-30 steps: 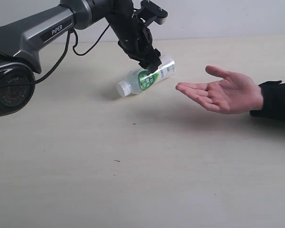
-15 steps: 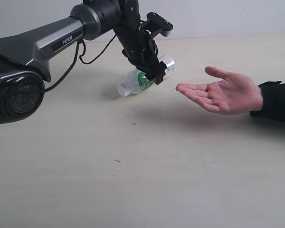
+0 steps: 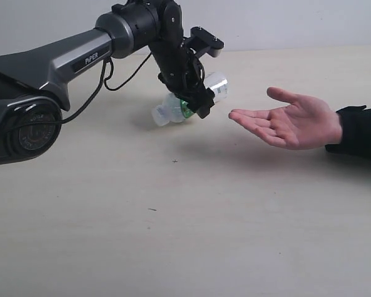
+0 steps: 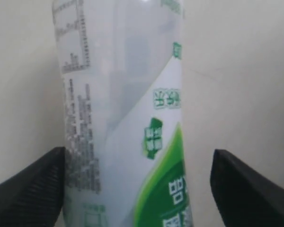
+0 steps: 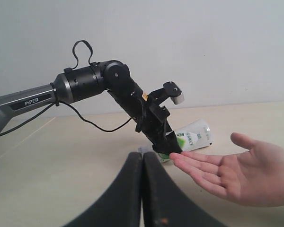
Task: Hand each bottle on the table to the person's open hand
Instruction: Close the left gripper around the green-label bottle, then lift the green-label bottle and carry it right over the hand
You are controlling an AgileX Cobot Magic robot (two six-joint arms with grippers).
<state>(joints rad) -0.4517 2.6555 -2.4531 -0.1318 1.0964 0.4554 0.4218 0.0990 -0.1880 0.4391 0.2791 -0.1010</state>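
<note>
A clear bottle (image 3: pixel 172 111) with a green-white label and white cap lies on its side on the beige table (image 3: pixel 173 216). My left gripper (image 3: pixel 199 106) straddles its middle, open. In the left wrist view the bottle (image 4: pixel 123 118) fills the space between the fingers: one finger touches it and the other stands a little apart. A person's open hand (image 3: pixel 290 124), palm up, waits just right of the bottle. The right wrist view shows my right gripper (image 5: pixel 143 158) shut and empty, off to the side, facing the bottle (image 5: pixel 194 135) and the hand (image 5: pixel 236 172). No other bottles are in view.
The left arm (image 3: pixel 68 55) reaches in from the far left with a black cable looping under it. The person's dark sleeve (image 3: pixel 362 130) lies at the right edge. A pale wall runs along the back of the table.
The left gripper has shifted slightly right and lower over the bottle, with its wrist turning. The bottle and the hand have stayed in place.
</note>
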